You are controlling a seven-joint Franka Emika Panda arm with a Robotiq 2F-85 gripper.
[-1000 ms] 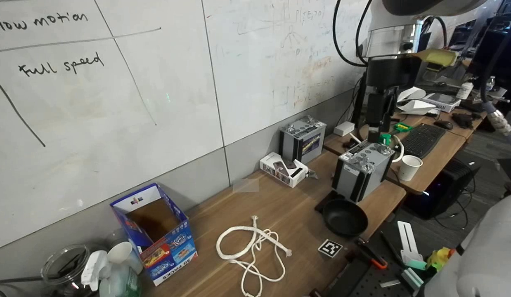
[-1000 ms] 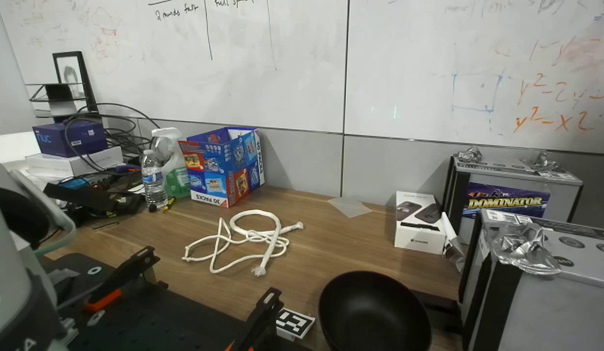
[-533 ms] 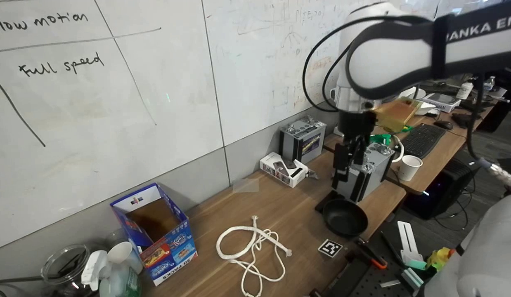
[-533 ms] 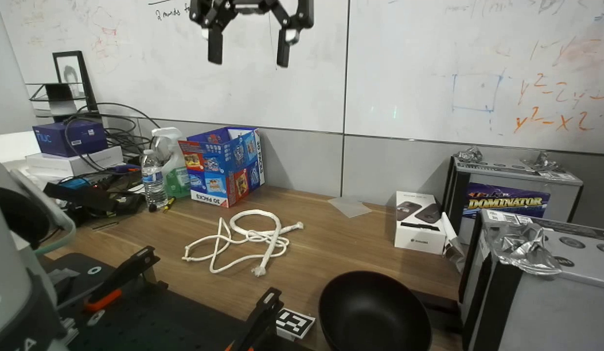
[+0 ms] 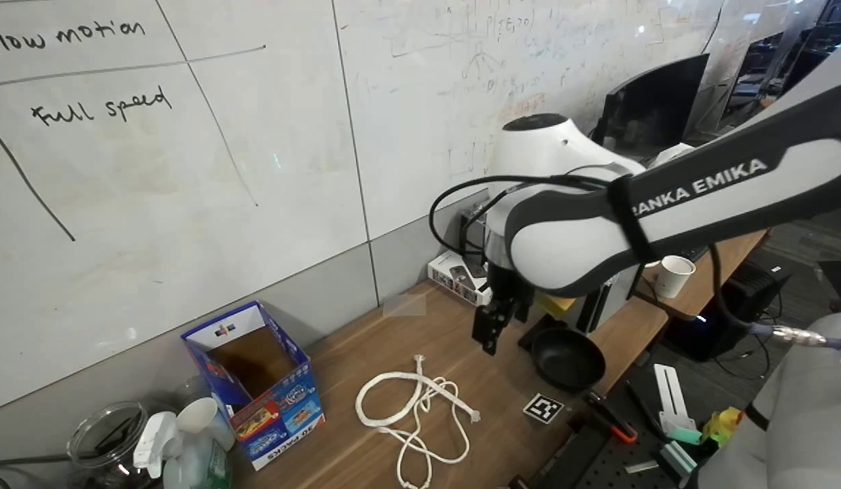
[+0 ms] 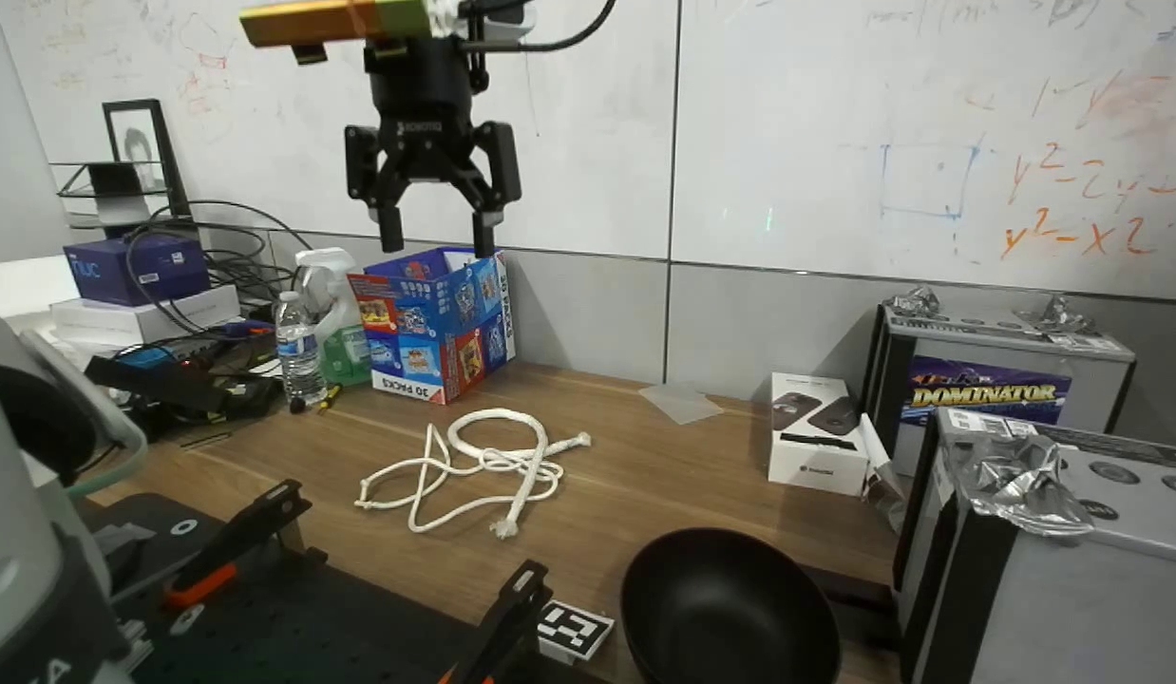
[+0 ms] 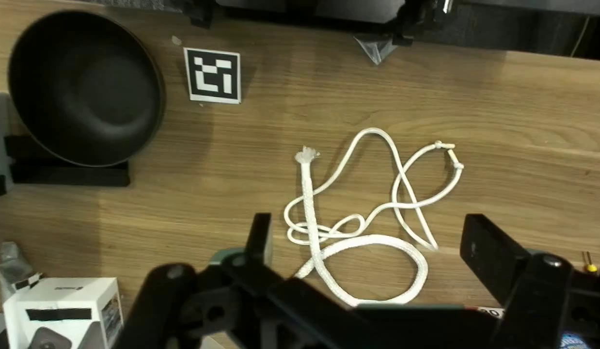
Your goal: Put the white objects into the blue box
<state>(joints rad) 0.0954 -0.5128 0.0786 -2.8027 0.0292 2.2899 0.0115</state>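
Two white ropes, the white objects, lie loosely coiled together on the wooden table: a thick rope (image 7: 308, 203) in a round loop and a thin rope (image 7: 425, 201) with knotted ends. The blue box (image 5: 284, 421) stands upright against the wall beside them, with bare brown cardboard showing inside. My gripper (image 6: 438, 241) hangs well above the table, pointing down, its fingers wide apart with nothing between them. From the wrist view the gripper (image 7: 368, 228) looks down on the ropes, which appear between and beyond its fingers. A strip of the box shows behind the right finger.
A black bowl (image 5: 568, 360) and a printed marker (image 5: 543, 409) lie near the ropes. The white phone box (image 6: 816, 437) and grey devices (image 6: 1006, 380) stand farther along. A spray bottle (image 6: 346, 323) and water bottle (image 6: 300, 351) stand together on one side of the blue box. Clamps (image 6: 241, 541) rise at the table edge.
The arm has swung in from over the grey devices and come down toward the ropes, the gripper staying open. Ropes and blue box have not moved.
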